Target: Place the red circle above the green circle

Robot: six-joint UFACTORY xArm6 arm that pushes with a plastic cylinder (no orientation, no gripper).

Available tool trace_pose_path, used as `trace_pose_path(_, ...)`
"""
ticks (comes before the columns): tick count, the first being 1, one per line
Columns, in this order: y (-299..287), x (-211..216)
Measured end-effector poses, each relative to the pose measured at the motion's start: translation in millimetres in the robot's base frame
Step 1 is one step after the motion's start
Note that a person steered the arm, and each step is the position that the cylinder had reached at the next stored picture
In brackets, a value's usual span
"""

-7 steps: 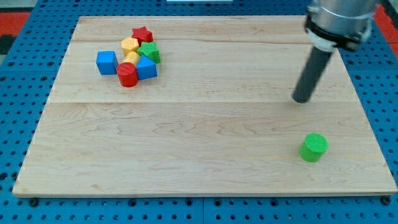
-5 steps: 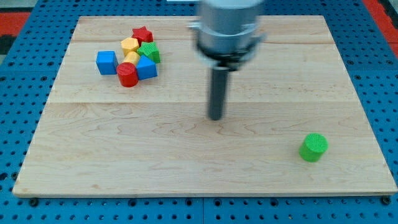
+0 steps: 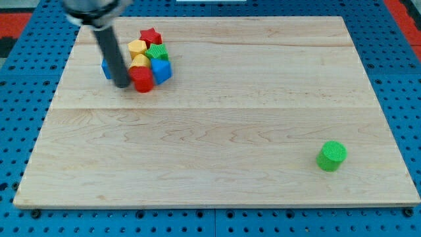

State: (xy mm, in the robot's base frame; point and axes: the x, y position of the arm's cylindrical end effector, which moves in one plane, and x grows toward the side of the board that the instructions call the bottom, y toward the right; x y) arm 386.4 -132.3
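Note:
The red circle sits at the lower edge of a cluster of blocks at the view's upper left. My tip is right against its left side, between it and a blue cube that the rod partly hides. The green circle stands alone at the view's lower right, far from the red circle.
The cluster also holds a red star, a yellow block, a second yellow block, a green block and a blue block. All rest on the wooden board, with blue pegboard around it.
My tip has swept from the view's right across the board to the cluster's left side. The red circle and the blue block beside it have shifted slightly to the right.

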Motion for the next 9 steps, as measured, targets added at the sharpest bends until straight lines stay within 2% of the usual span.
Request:
trace_pose_path(1, 50.8, 2.1)
trace_pose_path(2, 40.8, -7.5)
trace_pose_path(3, 90.0, -6.4)
trace_pose_path(4, 195.3, 50.7)
trace_pose_path(5, 251.8, 77.2)
trace_pose_path(7, 141.2, 19.6)
trace_pose_path(8, 226.6, 5.9)
trace_pose_path(9, 320.8, 19.4)
